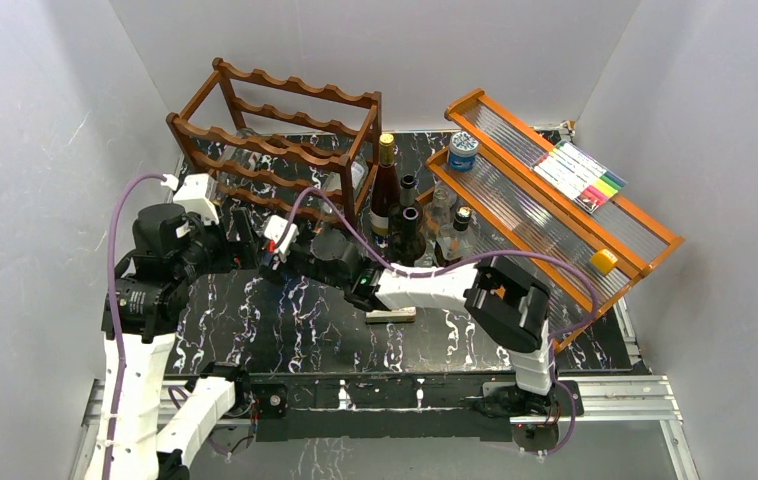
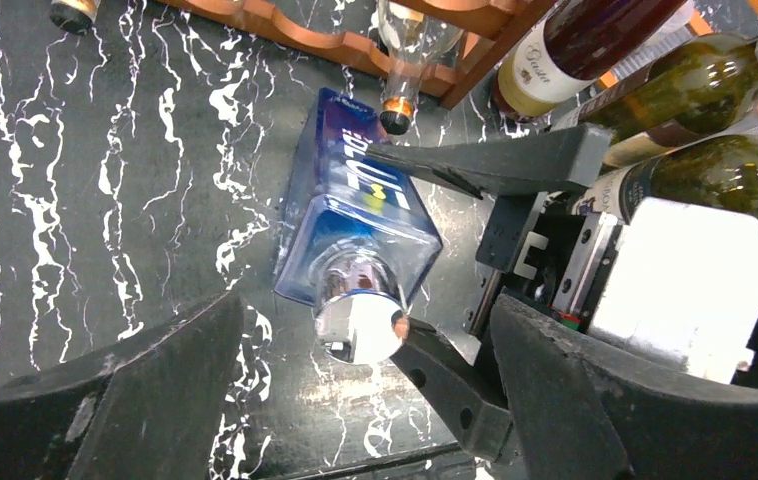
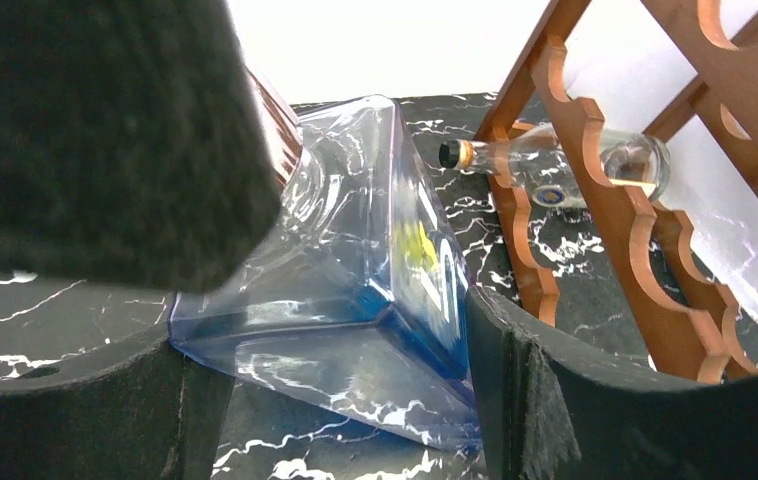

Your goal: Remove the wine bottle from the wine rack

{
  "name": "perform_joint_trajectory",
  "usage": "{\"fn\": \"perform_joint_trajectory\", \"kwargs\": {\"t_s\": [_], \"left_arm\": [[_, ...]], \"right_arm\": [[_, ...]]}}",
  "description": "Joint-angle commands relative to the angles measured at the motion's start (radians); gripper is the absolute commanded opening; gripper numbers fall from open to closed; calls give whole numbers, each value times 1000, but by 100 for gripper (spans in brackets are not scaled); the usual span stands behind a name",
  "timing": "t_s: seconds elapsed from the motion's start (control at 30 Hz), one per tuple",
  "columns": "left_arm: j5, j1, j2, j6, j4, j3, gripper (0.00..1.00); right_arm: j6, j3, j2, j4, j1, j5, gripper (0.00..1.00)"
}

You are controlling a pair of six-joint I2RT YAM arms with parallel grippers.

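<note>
Where the black marbled table [image 1: 295, 330] meets the back-left corner, the dark reddish-brown wine rack [image 1: 285, 150] stands upright. A clear empty bottle [image 3: 555, 165] lies in its lowest tier, neck pointing outward. Just in front of the rack, the left gripper [image 2: 367, 320] hovers with its two fingers spread wide. It holds nothing, and both fingers [image 2: 105, 400] stand apart from the bottle below. That blue square bottle [image 2: 355, 230] with its silver cap [image 2: 360, 325] is off the rack. It is held up off the table in front of the rack, cap toward the left wrist camera. The right gripper [image 3: 325, 350] reaches in from the right and straddles the bottle body. Its jaws are set wide, with one pad against each flat side of the glass. Further right, several dark bottles [image 1: 385, 190] stand grouped beside the rack's end post. An orange-brown stepped shelf [image 1: 555, 190] stands beyond them, tilted.
</note>
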Motion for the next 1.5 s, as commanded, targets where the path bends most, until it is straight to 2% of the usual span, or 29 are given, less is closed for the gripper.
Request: {"fn": "perform_joint_trajectory", "kwargs": {"t_s": [0.0,0.17,0.3,0.73,1.13,1.47], "left_arm": [[23,-6,6,-2,15,46,94],[-17,-5,8,-7,22,59,96],[-41,-5,4,-8,37,61,97],[-21,-5,2,-22,71,17,98],[7,-6,10,-46,94,-11,98],[31,-5,22,-68,115,-27,98]], "right_arm": [[136,-54,-113,65,4,61,21],[230,-107,-194,52,-7,98,18],[304,-133,-259,11,-19,64,17],[371,-270,-415,-65,-99,143,17],[359,-381,-532,-87,-151,217,17],[280,-440,-605,-96,-154,288,16]]}}
